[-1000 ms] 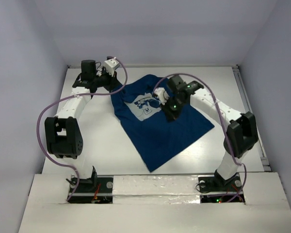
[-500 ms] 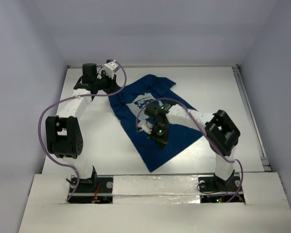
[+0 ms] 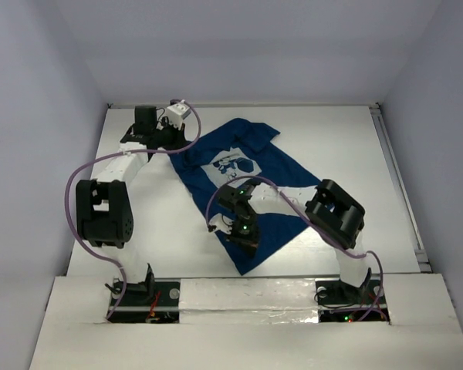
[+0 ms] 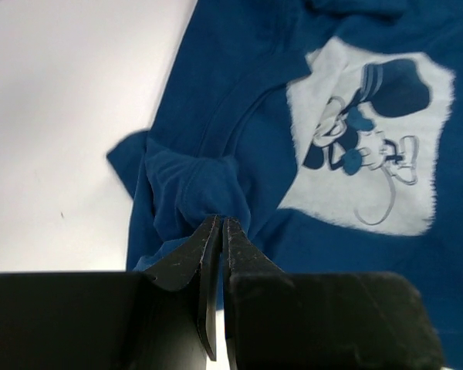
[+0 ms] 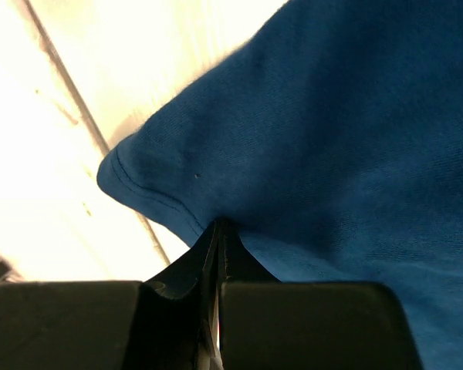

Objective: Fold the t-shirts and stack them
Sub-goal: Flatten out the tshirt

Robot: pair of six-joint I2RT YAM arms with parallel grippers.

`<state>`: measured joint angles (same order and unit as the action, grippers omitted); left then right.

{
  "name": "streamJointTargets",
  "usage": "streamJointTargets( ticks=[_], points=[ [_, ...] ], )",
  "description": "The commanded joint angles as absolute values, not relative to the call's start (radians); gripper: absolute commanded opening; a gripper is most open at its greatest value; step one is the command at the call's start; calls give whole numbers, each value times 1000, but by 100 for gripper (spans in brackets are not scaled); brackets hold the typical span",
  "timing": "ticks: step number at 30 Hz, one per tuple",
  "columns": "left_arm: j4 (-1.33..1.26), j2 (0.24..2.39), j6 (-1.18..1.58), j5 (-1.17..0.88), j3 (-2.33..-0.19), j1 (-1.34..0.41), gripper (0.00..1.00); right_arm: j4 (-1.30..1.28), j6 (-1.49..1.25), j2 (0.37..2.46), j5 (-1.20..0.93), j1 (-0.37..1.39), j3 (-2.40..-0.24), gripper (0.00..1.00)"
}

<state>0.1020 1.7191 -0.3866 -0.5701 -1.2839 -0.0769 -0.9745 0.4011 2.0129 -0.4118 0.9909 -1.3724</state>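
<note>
White walls (image 3: 31, 116) close off the left, far and right sides of a plain white table (image 3: 170, 231). The light is even, and nothing lies on the table but the cloth.

The t-shirt (image 3: 293, 166) is spread slantwise across the middle of the table. Its collar end points toward the far left corner, its hem toward the near edge, and its printed graphic (image 4: 370, 146) faces up.

The left tool (image 4: 216, 223) has its fingers pressed together on a bunched fold of cloth (image 4: 193, 185) beside the collar. It looks like the sleeve or shoulder, though the bunching makes that hard to tell for sure. The right tool (image 5: 218, 223) is smoothing the cloth with closed fingers by the stitched hem close to a lower corner (image 5: 131, 181), near the table's near edge.

With only the left tool gripping the shirt, the step in hand looks like smoothing the cloth toward the hem. To do a lengthwise fold well after that, both arms should rise only a little and travel together at the same pace. That keeps the edge between them taut enough not to sag, but not so tight that it slips from a pinch.

The carried side should come down parallel to the far side of the shirt. The sleeve should be tucked inside rather than trailing out. Neither tool should let go until the cloth lies flat. A small lift also stops the rest of the shirt from dragging across the smooth table.
</note>
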Motion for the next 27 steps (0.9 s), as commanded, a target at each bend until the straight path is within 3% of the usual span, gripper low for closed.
streamJointTargets(
  ticks=[1, 10, 18, 22, 27],
  points=[
    [133, 1721, -396, -520, -1289, -57, 0, -943, 396, 2000, -361, 994, -1280, 0],
    [198, 1663, -431, -342, -1177, -48, 0, -963, 305, 1823, -192, 954, -1210, 0],
    [469, 1525, -581, -397, -1046, 15, 0, -1051, 325, 1674, -112, 758, -1183, 0],
    [526, 1435, -621, -379, -971, 47, 0, -1045, 334, 1625, -91, 749, -1155, 0],
    [519, 1391, -631, -364, -953, 58, 0, -1017, 331, 1672, -112, 739, -1268, 0]
  ],
)
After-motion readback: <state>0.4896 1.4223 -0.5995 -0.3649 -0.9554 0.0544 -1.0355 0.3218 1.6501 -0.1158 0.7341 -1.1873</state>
